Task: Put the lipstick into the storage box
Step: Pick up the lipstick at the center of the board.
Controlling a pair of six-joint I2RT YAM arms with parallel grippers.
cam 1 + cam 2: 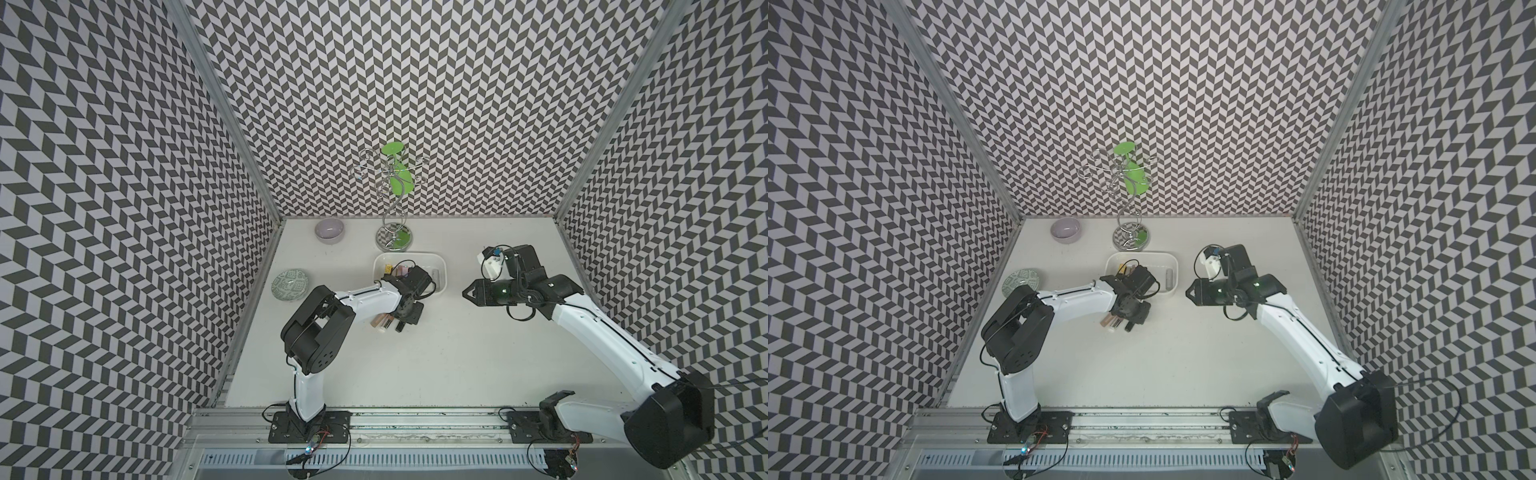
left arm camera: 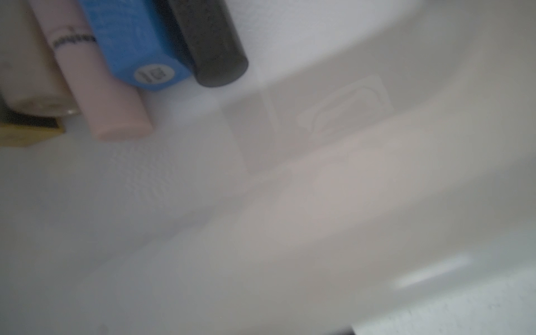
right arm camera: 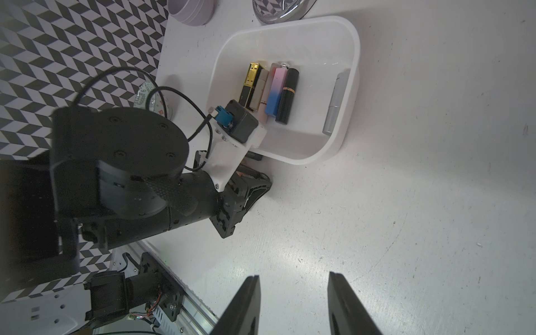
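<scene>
— White table (image 1: 457, 353), both top views: lipsticks (image 1: 382, 323) lie just outside storage box (image 1: 442, 270), left gripper (image 1: 400, 326) partly open, closing at them; grip unclear.
— L wrist: blur, no fingers, just tubes (image 2: 139, 43) in box.
— R wrist: right gripper (image 3: 293, 290) spread, empty; six tubes boxed. Risk: weak pinch, one rolls or clips box wall.

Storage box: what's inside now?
Five lipsticks side by side, gold lipstick to black lipstick, and a silver lipstick against the storage box wall. The left wrist camera hides one corner.
</scene>
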